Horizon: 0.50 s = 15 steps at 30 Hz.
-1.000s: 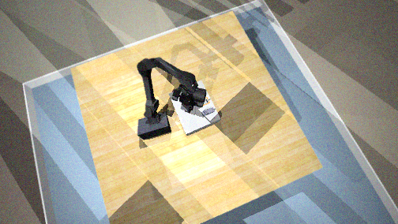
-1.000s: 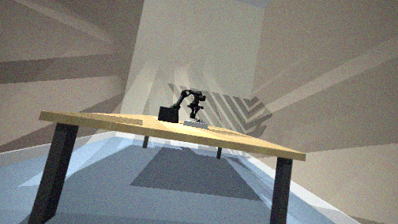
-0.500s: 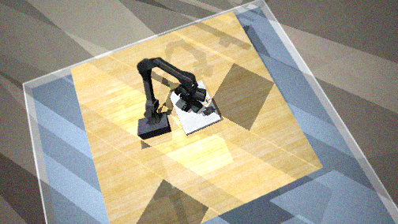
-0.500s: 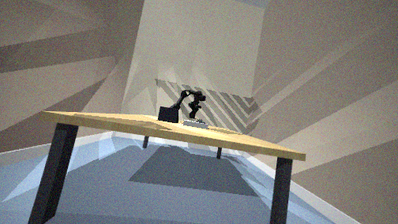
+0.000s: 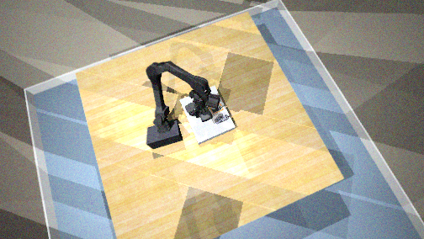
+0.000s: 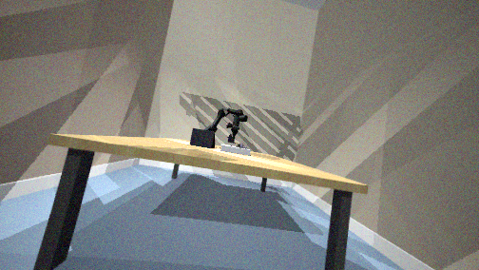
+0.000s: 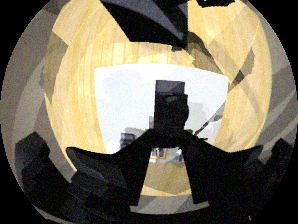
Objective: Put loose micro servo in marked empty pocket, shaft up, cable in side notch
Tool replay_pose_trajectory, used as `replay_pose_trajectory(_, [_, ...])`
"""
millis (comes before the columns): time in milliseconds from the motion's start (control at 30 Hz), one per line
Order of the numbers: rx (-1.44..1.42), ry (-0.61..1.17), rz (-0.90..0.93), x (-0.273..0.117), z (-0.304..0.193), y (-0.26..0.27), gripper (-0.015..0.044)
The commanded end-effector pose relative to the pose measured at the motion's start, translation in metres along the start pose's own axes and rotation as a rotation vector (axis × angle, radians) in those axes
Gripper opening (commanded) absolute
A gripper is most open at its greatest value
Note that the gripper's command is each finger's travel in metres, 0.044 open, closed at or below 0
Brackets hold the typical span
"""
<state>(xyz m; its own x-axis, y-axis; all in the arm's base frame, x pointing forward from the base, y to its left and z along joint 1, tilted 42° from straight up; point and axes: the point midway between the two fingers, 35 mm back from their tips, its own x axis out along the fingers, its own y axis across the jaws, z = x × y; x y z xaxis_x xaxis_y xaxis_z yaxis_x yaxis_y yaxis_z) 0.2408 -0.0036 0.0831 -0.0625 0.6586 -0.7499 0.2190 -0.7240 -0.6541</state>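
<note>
My gripper (image 5: 205, 116) (image 6: 231, 139) (image 7: 166, 132) is shut on the micro servo, above the white deck (image 5: 206, 135) (image 6: 235, 150) (image 7: 125, 95). The servo (image 7: 171, 106) is a dark, boxy shape between the fingers in the wrist view, with a rounded bulge on its right side. The top and exterior views are too small to show it clearly. Its shaft, ears and cable cannot be made out. Part of the pocket's orange outline (image 7: 159, 157) shows low between the fingers in the wrist view; the fingers hide much of that area. Any gap between servo and deck cannot be judged.
A grey servo-like part (image 5: 220, 118) (image 7: 127, 139) sits on the deck beside the gripper. The arm's dark base (image 5: 164, 135) (image 6: 202, 137) stands on the wooden table (image 5: 139, 189) (image 6: 143, 147) close to the deck. Patchy shadows cross the table.
</note>
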Motion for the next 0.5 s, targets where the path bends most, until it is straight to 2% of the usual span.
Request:
replay_pose_trajectory(0, [0.014,0.004,-0.002,-0.001,-0.004,0.0,0.0])
replay_pose_trajectory(467, [0.012,0.006,-0.002,-0.001,-0.057,0.0,0.0])
